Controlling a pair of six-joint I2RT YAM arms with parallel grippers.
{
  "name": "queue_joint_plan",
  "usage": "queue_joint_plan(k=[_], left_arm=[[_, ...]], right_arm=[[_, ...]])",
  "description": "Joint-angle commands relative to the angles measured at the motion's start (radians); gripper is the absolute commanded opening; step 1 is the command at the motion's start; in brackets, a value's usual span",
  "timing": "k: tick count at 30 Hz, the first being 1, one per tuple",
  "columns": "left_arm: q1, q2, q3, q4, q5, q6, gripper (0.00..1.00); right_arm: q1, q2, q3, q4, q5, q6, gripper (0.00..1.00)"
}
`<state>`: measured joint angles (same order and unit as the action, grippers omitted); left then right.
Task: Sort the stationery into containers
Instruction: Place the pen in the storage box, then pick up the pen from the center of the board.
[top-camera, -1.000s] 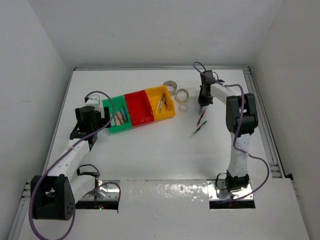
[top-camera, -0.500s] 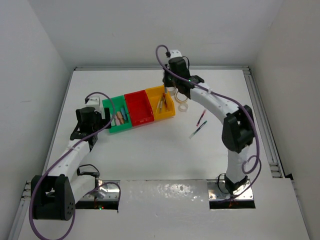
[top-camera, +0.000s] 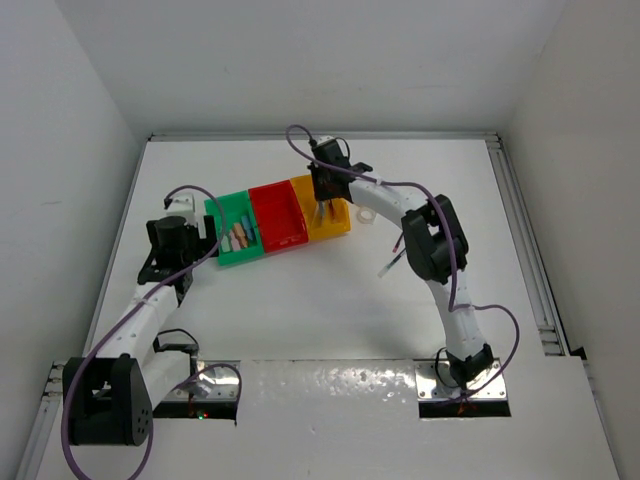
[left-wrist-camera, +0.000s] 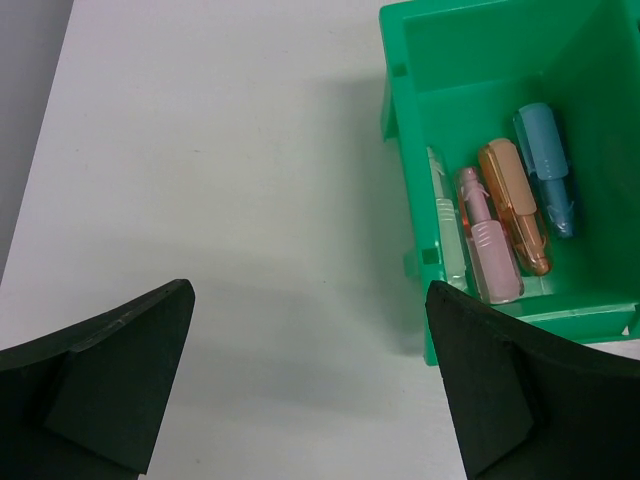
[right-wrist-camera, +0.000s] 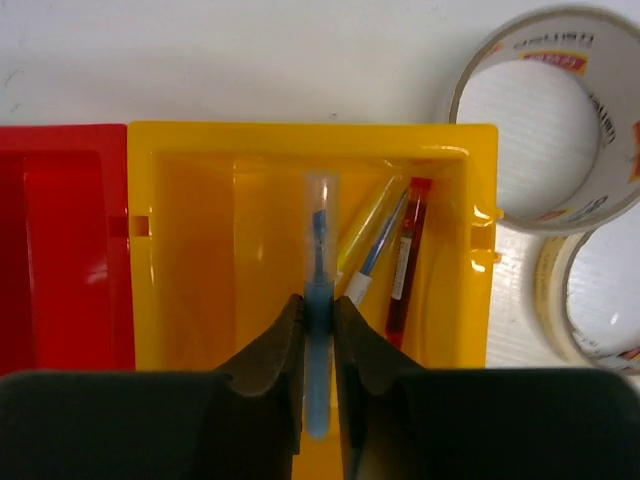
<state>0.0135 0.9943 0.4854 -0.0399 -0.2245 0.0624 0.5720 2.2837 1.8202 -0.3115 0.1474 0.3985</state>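
Right wrist view shows the right claw (right-wrist-camera: 320, 318) pinching a blue pen (right-wrist-camera: 319, 235) over the yellow bin (right-wrist-camera: 300, 134), so it should probably let go while centred there; the left claw (left-wrist-camera: 308, 330) gapes empty.

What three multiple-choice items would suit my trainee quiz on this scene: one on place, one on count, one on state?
1. Which bin is the right tool over? A red; B yellow; C green.
2. Items in the green bin: A one; B four; C eight.
3. The left tool is: A open, empty; B shut, empty; C shut on something.
Key: B, its blue pen hangs above the yellow bin; B, pale, pink, orange and blue pieces show; A, jaws wide apart, nothing between.
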Motion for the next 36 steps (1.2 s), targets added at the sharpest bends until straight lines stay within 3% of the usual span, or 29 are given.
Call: queue_joint_plan(k=[1,4,8,9,10,11,13,14,16,20,21,26,31,36], left_arm=[[0.011,-0.017,-0.005,0.058,0.004,-0.010,1.00],[0.011,-0.017,-0.007,0.060,0.005,-0.010,1.00],[0.011,-0.019,-0.007,0.058,0.005,-0.010,1.00],[0.011,-0.017,-0.005,0.058,0.004,-0.012,1.00],[0.011,-0.020,-0.004,0.057,0.002,-0.010,1.00],[0.011,-0.020,-0.007,0.057,-0.001,-0.009,1.00],[0.011,-0.022,-0.010,0.063,-0.003,-0.007,1.00],[0.014,-0.022,-0.011,0.064,-0.001,-0.007,1.00],[0.011,-0.022,-0.014,0.069,0.001,-0.010,1.00],[0.013,-0.020,-0.013,0.064,0.007,-0.013,1.00],[0.013,-0.019,-0.014,0.066,0.007,-0.013,1.00],[0.013,-0.017,-0.011,0.064,0.014,-0.015,1.00],[0.013,-0.017,-0.010,0.058,0.004,-0.012,1.00],[0.014,-0.020,-0.010,0.061,0.001,-0.010,1.00]], right_arm=[[0.006,-0.033,0.033,0.009,-0.017,-0.023,0.19],[0.012,-0.070,0.013,0.008,-0.025,-0.050,0.49],[0.006,-0.180,0.022,-0.027,0.010,-0.055,0.58],[0.002,-0.205,0.018,-0.040,0.033,-0.050,0.59],[-0.017,-0.237,-0.014,-0.041,0.061,-0.030,0.51],[-0.033,-0.303,-0.044,-0.031,0.064,-0.011,0.40],[-0.093,-0.364,-0.149,-0.024,0.054,0.054,0.06],[-0.118,-0.386,-0.185,-0.028,0.046,0.078,0.00],[-0.190,-0.437,-0.293,-0.040,0.041,0.121,0.00],[-0.320,-0.477,-0.458,-0.074,0.063,0.227,0.49],[-0.340,-0.475,-0.482,-0.072,0.067,0.235,0.51],[-0.412,-0.406,-0.529,-0.092,0.057,0.264,0.48],[-0.409,-0.320,-0.498,-0.116,0.063,0.252,0.49],[-0.397,-0.267,-0.496,-0.118,0.079,0.244,0.38]])
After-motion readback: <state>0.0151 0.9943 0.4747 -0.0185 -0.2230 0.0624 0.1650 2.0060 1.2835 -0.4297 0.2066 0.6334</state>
